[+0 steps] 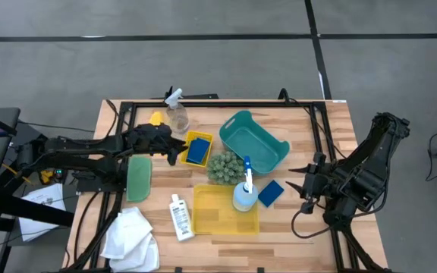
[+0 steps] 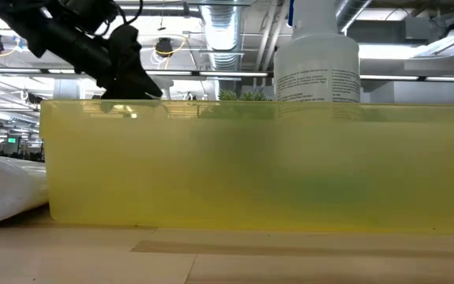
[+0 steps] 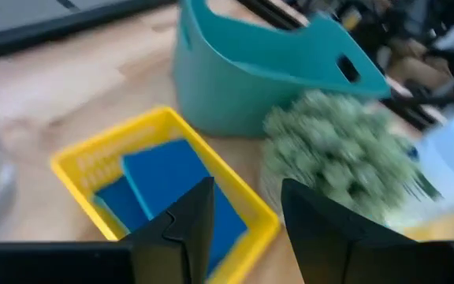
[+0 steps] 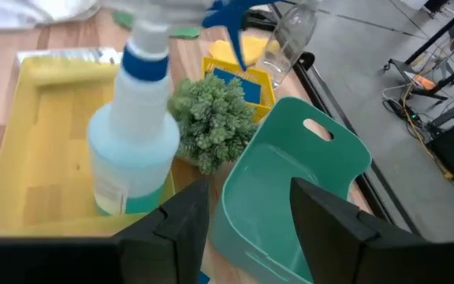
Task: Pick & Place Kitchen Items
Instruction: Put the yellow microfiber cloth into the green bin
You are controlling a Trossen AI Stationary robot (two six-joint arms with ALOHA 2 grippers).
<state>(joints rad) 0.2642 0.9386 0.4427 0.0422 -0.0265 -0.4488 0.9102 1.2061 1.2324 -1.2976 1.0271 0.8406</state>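
High view: left pincer (image 1: pixel 174 149) just beside binned blue sponge (image 1: pixel 197 152).

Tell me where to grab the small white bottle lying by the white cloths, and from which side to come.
Grip the small white bottle across the middle of its body, coming straight down from above. It lies flat on the table, long axis running away from the front edge, between the white cloths and the flat yellow bin. Its narrow width probably suits the fingers best, set crosswise into those side gaps.

table (image 1: pixel 317 227) | teal basket (image 1: pixel 273 157) | white cloths (image 1: pixel 131 235) | white bottle (image 1: pixel 180 218)
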